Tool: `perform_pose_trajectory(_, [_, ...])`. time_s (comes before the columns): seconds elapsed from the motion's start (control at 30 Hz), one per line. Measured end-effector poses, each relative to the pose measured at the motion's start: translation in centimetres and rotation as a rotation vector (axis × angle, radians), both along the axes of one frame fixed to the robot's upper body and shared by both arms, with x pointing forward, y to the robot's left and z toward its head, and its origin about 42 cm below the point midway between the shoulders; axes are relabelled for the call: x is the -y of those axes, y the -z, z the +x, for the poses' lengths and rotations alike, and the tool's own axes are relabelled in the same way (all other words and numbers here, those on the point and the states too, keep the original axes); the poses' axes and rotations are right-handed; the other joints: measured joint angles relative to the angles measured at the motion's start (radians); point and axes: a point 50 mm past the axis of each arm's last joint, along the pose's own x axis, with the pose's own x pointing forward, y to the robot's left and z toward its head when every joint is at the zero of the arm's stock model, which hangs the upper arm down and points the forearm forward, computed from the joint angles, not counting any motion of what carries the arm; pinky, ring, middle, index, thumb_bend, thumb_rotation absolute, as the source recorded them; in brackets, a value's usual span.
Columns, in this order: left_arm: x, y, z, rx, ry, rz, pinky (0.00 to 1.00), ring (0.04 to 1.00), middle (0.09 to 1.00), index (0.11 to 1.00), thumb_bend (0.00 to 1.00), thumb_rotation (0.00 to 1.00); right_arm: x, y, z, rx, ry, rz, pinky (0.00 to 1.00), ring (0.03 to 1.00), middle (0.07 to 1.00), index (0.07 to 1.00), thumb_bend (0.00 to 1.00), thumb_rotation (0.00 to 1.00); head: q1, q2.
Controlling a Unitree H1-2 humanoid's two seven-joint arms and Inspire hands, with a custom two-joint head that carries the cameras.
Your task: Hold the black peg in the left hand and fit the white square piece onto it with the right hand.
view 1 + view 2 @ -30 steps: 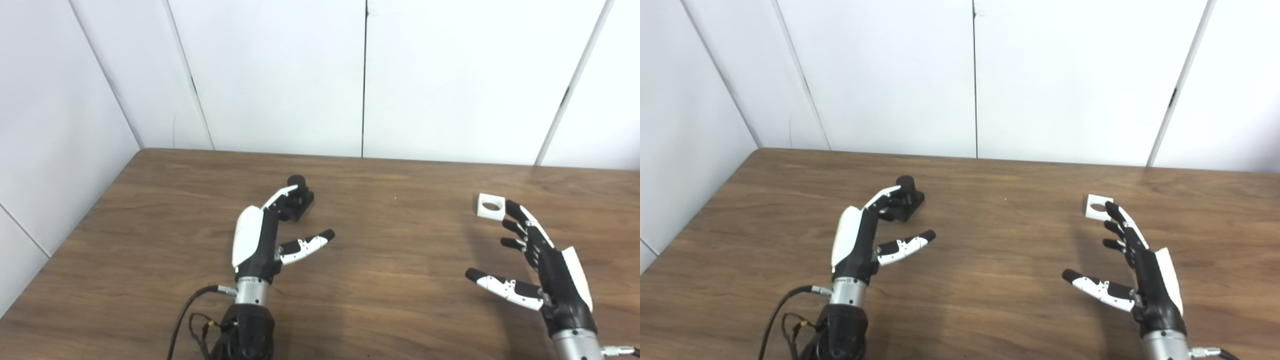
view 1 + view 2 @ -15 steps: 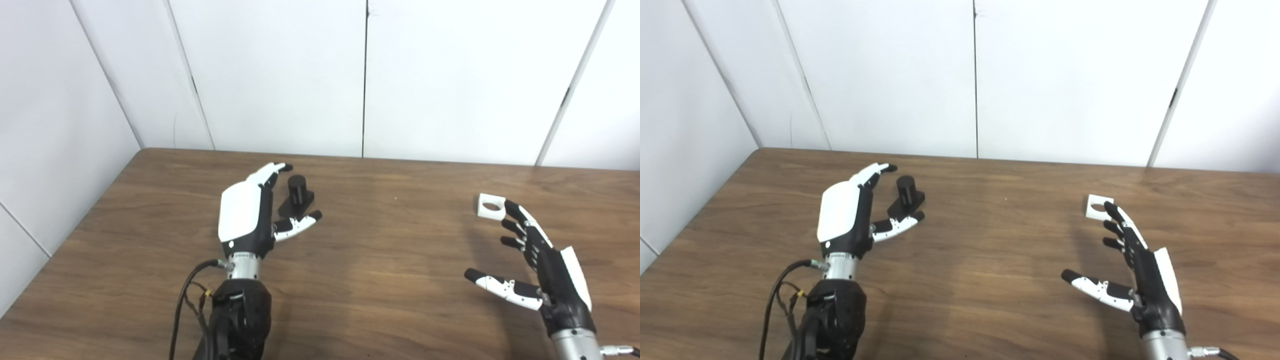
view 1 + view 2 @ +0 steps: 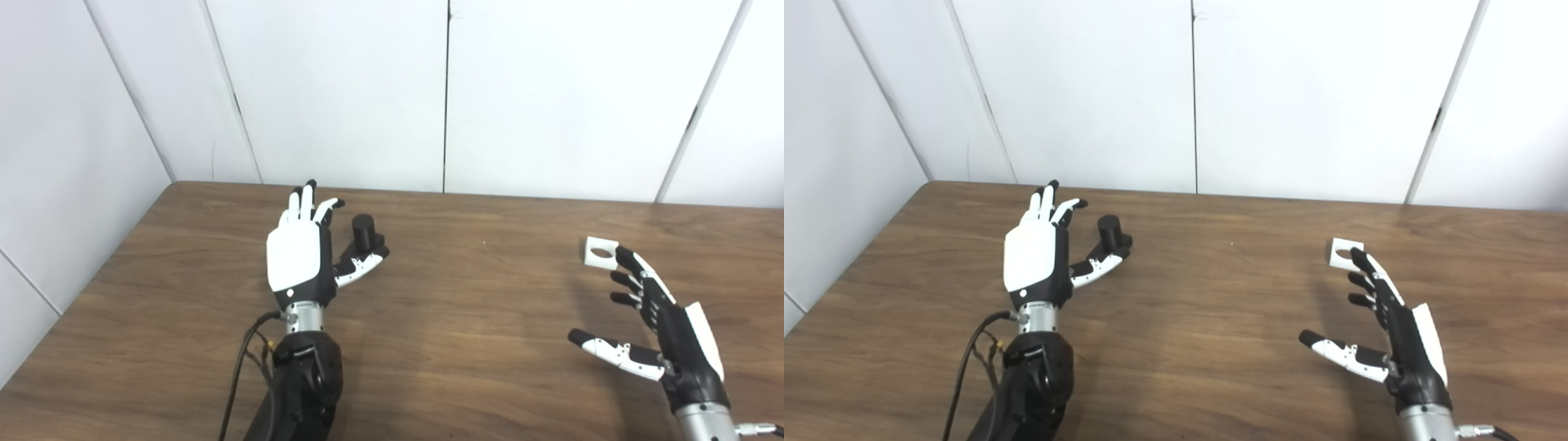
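Observation:
The black peg [image 3: 363,230], a short cylinder on a flat black base, stands upright on the wooden table [image 3: 465,343] left of the middle. My left hand [image 3: 300,257] is open just left of it, back of the hand up, fingers spread toward the wall and the thumb [image 3: 361,268] lying in front of the peg's base. The white square piece [image 3: 599,252], with a round hole, lies flat at the right. My right hand [image 3: 658,324] is open just near of it, fingertips close to its near corner, thumb stretched out to the left.
White wall panels [image 3: 447,92] close off the table's far edge and left side. A black cable [image 3: 236,380] hangs beside my left forearm near the table's front.
My left hand has moved forward past the peg's left side and turned its back upward, fingers spreading. Its thumb has come in against the peg's base. The right hand has hardly moved.

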Motion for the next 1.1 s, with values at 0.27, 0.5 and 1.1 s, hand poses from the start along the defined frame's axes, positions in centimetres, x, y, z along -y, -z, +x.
perform_pose_trajectory(0.27, [0.0,1.6,1.4,-0.085,-0.043,0.022,0.94,0.981,0.989,0.707,0.88,0.64,-0.1,-0.1,0.0,0.002,0.001,0.002,0.77,0.861,0.912,0.903,0.71,0.12,-0.008,0.005])
perform_pose_trajectory(0.5, [-0.2,3.3,2.1,-0.152,-0.061,0.017,0.94,0.999,1.0,0.728,0.88,0.61,0.0,-0.1,0.0,-0.001,0.004,0.0,0.78,0.863,0.916,0.907,0.71,0.13,-0.021,0.008])
perform_pose_trajectory(1.1, [-0.3,3.5,3.7,-0.242,-0.063,-0.065,0.95,0.999,0.997,0.711,0.86,0.5,-0.2,-0.1,0.0,0.0,0.007,-0.003,0.76,0.851,0.904,0.898,0.72,0.19,-0.034,0.009])
